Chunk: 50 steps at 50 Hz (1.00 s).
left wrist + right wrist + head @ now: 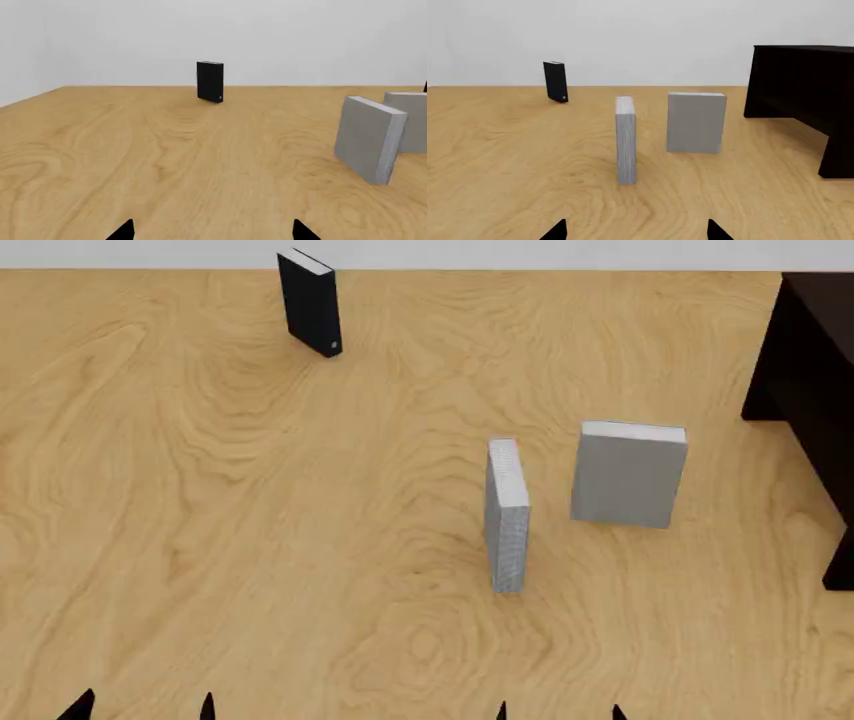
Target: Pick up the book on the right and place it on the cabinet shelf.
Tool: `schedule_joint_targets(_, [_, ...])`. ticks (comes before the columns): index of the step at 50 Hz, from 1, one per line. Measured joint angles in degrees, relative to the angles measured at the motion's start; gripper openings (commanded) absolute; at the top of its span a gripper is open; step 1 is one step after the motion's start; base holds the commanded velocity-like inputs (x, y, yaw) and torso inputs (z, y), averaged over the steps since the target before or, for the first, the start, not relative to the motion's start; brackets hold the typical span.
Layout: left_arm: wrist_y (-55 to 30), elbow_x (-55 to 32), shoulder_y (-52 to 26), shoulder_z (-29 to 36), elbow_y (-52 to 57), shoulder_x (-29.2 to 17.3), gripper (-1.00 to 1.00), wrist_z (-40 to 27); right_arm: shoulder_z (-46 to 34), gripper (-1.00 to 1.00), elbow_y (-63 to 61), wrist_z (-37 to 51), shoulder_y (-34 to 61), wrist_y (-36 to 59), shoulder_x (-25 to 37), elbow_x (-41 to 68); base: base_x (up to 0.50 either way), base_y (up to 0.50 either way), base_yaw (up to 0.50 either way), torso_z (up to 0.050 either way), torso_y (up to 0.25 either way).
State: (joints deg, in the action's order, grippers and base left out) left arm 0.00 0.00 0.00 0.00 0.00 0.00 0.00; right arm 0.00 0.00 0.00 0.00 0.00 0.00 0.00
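Note:
The book (627,480), plain light grey with white page edges on top, stands upright on the wooden table (240,540), right of centre. It also appears in the right wrist view as the book (696,122) and half hidden at the edge of the left wrist view (412,120). The near-black cabinet (811,390) stands at the far right; the cabinet (800,85) is too dark to make out its shelf. My left gripper (143,708) and right gripper (561,712) show only fingertips at the near edge, both open and empty, well short of the book.
A speckled grey-white book (507,515) stands upright just left of the plain one, edge-on towards me. A slim black book (310,302) stands at the table's far side, left of centre. A white wall lies behind the table.

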Motion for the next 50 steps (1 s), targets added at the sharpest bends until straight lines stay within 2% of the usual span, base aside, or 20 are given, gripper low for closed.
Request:
schedule_joint_targets(12, [0.4,-1.8,0.2,1.6,2.1,-1.1,1.0,-1.3,-0.5,1.0,-1.2,0.9,0.5,0.2,1.4,1.7,0.0,0.0,0.0,0.045,0.0])
schedule_joint_targets(29, [-11.7,-6.1,-9.2,3.4,15.0,-2.8,1.0,-5.2,-0.5,1.0,-14.1,2.2,9.3,12.4,5.0,4.9,0.01,-0.01,0.0,0.05,0.0])
schedule_joint_targets(50, [-15.2,-7.4,-11.1,5.4,23.5,-6.6,1.0,-6.6,-2.0,1.0,-18.1,1.6,10.5,14.0,7.3,7.9,0.42,-0.28,0.0,0.05,0.0])
